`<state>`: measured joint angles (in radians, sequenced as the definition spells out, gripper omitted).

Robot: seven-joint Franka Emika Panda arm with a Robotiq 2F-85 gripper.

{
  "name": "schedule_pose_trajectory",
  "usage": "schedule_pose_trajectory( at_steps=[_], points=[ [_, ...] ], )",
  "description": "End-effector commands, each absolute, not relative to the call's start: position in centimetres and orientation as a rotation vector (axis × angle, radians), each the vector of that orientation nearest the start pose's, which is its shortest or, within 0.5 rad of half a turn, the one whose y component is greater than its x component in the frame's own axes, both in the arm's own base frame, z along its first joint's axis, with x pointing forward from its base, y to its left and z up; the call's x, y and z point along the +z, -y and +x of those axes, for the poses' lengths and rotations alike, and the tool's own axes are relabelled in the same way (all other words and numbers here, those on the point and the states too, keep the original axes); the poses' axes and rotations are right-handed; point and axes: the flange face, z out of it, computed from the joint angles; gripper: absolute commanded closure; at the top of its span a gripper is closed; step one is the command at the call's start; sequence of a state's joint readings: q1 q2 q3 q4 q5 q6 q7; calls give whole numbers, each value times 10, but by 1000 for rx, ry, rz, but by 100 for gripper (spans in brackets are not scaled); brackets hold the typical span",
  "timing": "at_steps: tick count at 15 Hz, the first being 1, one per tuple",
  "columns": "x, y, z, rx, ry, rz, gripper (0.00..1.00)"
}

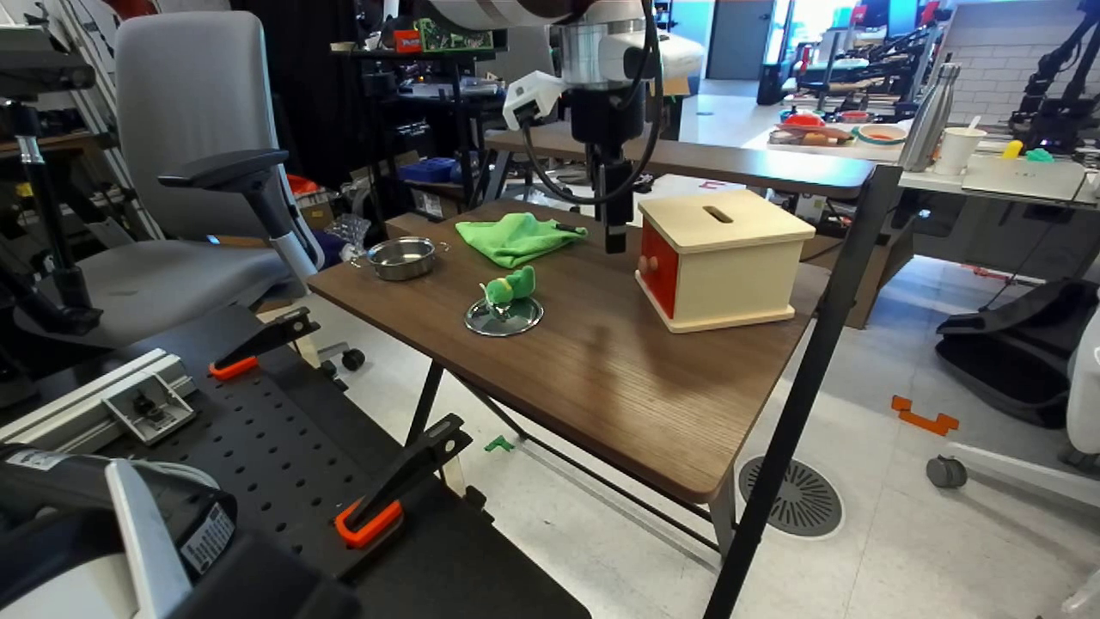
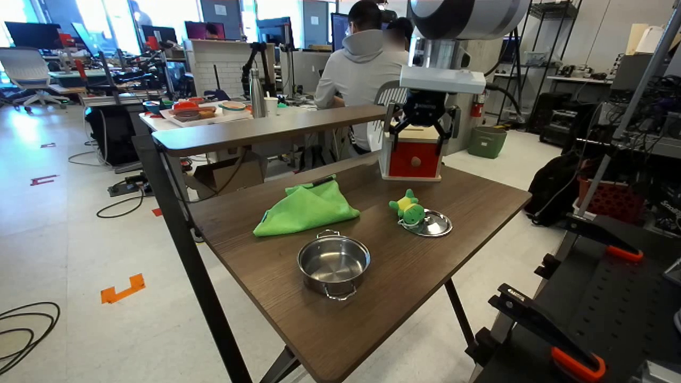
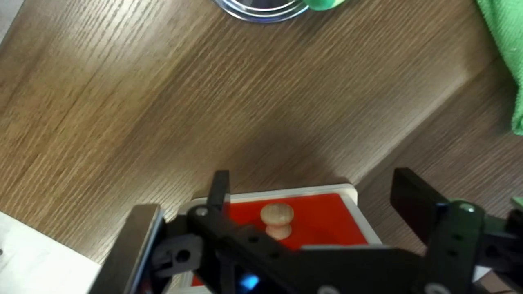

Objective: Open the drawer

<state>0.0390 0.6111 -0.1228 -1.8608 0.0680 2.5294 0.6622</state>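
Can read no word, number or brand with certainty in any view. In an exterior view, can see white labels with fine print on a black device at the lower left, too small to decipher, and faint print on a red box, also unreadable. In an exterior view, can spot slanted pale lettering on a dark object at the right edge, too blurred to spell out; a tiny pale marking on the nearer black clamp; and a light mark on a green bin, both illegible.
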Motion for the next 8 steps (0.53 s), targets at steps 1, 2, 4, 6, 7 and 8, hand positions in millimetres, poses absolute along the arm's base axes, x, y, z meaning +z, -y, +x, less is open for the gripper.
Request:
schedule_pose_trajectory(
  at_steps=[1,2,4,6,7,8],
  points=[
    [187,60,658,-132,-1302,-2884,0],
    [184,63,659,-139,-1328,-2881,0],
    [179,66,662,-149,-1374,-2870,0],
    [173,67,665,-156,-1411,-2868,0],
    [171,67,666,-157,-1426,-2866,0],
    [169,67,668,-166,-1446,-2861,0]
  ],
)
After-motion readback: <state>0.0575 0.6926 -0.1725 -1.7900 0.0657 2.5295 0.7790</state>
